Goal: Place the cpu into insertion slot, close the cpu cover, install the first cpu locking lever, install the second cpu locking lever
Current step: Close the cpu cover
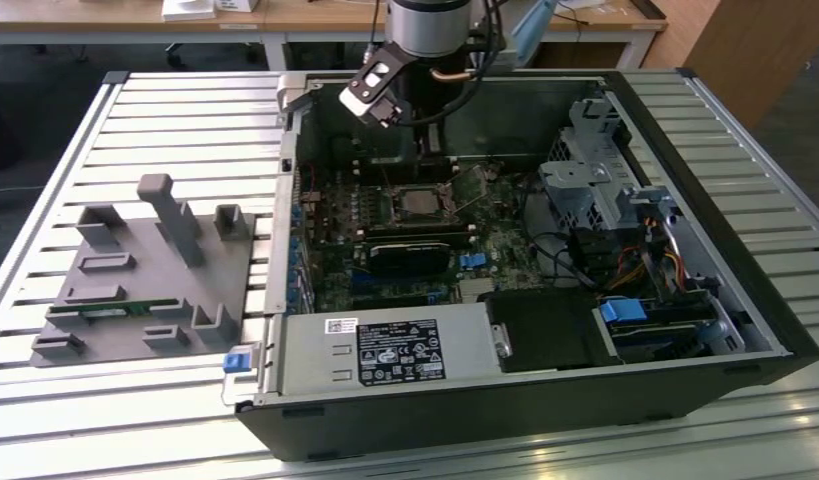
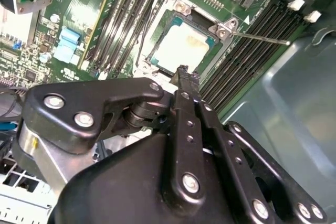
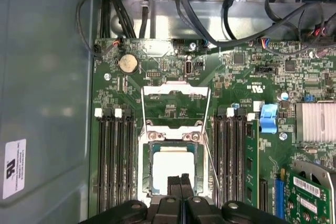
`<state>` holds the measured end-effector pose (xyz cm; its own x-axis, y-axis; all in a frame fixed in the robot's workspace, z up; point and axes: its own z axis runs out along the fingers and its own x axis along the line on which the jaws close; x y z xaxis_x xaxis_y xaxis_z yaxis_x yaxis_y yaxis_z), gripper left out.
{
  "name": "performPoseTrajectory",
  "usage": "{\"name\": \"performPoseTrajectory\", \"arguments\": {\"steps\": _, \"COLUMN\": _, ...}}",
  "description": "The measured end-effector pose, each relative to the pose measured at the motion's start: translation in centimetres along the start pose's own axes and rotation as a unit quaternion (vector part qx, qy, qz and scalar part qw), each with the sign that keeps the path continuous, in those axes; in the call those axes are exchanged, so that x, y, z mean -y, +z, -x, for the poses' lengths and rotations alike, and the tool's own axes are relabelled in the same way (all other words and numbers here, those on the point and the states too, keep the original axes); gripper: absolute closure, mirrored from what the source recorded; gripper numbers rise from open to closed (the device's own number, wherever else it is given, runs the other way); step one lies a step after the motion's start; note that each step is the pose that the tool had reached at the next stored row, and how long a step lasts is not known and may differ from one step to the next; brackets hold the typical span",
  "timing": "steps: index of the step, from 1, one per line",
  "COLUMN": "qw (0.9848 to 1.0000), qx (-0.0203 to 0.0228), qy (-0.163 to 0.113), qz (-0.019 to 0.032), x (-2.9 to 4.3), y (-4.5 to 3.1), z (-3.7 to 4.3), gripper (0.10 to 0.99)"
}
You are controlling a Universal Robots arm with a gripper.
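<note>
The cpu (image 3: pixel 172 169) (image 2: pixel 181 45) lies flat in the insertion slot (image 3: pixel 148 169), its pale grey top showing. In the exterior view the slot (image 1: pixel 416 203) sits mid-board inside the open computer case. The cpu cover (image 3: pixel 176 91), a thin silver frame with a window, is swung open beyond the slot. One thin locking lever (image 3: pixel 212 166) (image 2: pixel 262 38) sticks out beside the slot, unlatched. My gripper (image 3: pixel 180 179) (image 2: pixel 184 72) (image 1: pixel 427 165) hovers just above the cpu's edge, its black fingers pressed together and holding nothing.
Long black memory slots (image 3: pixel 113 161) flank the socket on both sides. A blue clip (image 3: pixel 268 118), a finned heat sink (image 3: pixel 315 121) and cables (image 3: pixel 157 3) are nearby. The case wall (image 3: pixel 47 77) is close. A grey fixture (image 1: pixel 149 270) lies on the slatted table.
</note>
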<state>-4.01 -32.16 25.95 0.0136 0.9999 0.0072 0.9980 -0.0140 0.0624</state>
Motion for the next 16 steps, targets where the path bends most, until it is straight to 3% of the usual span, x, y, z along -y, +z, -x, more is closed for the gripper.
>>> {"name": "performPoseTrajectory", "arguments": {"steps": 4, "qw": 1.0000, "qx": -0.0001, "qy": 0.000, "qz": 0.0000, "x": -0.57, "y": 0.03, "z": -0.01, "gripper": 0.969}}
{"name": "performPoseTrajectory", "arguments": {"steps": 8, "qw": 1.0000, "qx": -0.0073, "qy": 0.001, "qz": -0.0031, "x": -1.89, "y": 0.11, "z": -0.02, "gripper": 0.969}}
{"name": "performPoseTrajectory", "arguments": {"steps": 11, "qw": 0.9998, "qx": -0.0153, "qy": 0.001, "qz": -0.0095, "x": -2.59, "y": 0.16, "z": -0.04, "gripper": 0.969}}
{"name": "performPoseTrajectory", "arguments": {"steps": 13, "qw": 0.9997, "qx": -0.0154, "qy": 0.001, "qz": -0.0166, "x": -3.10, "y": 0.19, "z": -0.04, "gripper": 0.969}}
{"name": "performPoseTrajectory", "arguments": {"steps": 16, "qw": 0.9997, "qx": -0.0153, "qy": 0.001, "qz": -0.0215, "x": -3.82, "y": 0.23, "z": -0.05, "gripper": 0.969}}
